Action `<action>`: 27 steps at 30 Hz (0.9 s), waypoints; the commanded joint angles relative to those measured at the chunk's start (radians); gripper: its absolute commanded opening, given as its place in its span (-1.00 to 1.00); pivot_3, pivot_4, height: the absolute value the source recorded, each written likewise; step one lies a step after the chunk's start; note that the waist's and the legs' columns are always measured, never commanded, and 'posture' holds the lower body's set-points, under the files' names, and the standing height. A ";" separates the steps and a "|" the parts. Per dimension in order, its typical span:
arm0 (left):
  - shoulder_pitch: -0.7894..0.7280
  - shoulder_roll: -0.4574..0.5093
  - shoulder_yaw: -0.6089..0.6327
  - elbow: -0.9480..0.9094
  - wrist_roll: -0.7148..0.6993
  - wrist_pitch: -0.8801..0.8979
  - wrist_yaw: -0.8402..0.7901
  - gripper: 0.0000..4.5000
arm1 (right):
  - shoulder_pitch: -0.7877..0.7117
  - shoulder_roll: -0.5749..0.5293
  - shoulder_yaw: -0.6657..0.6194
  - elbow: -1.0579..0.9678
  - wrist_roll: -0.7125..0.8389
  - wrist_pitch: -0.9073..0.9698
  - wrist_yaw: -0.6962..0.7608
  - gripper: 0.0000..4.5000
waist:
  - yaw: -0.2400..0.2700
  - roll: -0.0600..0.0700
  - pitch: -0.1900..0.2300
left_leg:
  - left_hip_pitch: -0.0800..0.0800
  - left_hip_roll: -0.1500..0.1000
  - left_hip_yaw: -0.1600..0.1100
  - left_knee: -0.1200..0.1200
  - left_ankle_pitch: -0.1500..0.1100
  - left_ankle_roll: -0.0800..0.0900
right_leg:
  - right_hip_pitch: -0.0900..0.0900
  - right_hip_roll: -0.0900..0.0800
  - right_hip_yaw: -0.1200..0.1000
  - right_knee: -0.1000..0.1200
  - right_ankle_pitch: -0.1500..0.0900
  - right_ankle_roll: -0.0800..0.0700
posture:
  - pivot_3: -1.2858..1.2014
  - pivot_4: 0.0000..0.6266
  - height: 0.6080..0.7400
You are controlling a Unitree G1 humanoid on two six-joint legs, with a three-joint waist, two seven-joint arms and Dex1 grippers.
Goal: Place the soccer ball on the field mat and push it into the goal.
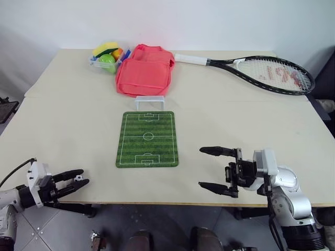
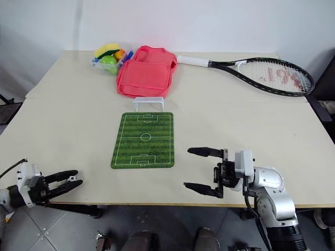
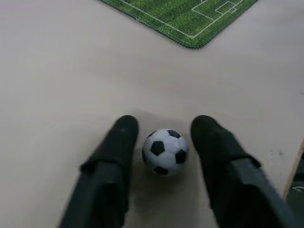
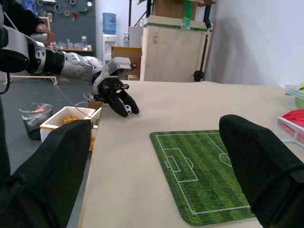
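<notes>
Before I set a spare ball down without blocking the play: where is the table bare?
Bare table lies left of the field mat, and a wide patch runs right of it, below the racket. Crowded: the far edge, with the toy tub, the red bag and the goal.

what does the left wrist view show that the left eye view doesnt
Left wrist view alone: the black patches of the soccer ball up close, sitting between the two black fingers of the left gripper, with slight gaps at each side, so contact is unclear.

Left eye view alone: the goal at the mat's far end, the red bag, the tennis racket, the tray of toys, and the right gripper with its fingers wide apart.

Both: the ball in the left gripper near the table's front edge, the field mat, and the beige table.
</notes>
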 commanded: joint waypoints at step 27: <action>-0.516 -0.280 -0.521 -0.143 0.223 0.062 0.095 -0.62 | 0.093 -0.159 -0.257 0.242 -0.036 -0.181 0.052 1.00 | 0.011 0.000 0.000 | 0.000 0.000 0.003 0.003 0.000 0.001 | 0.001 0.001 0.001 -0.002 0.001 0.000 | 0.03 -0.52 1.00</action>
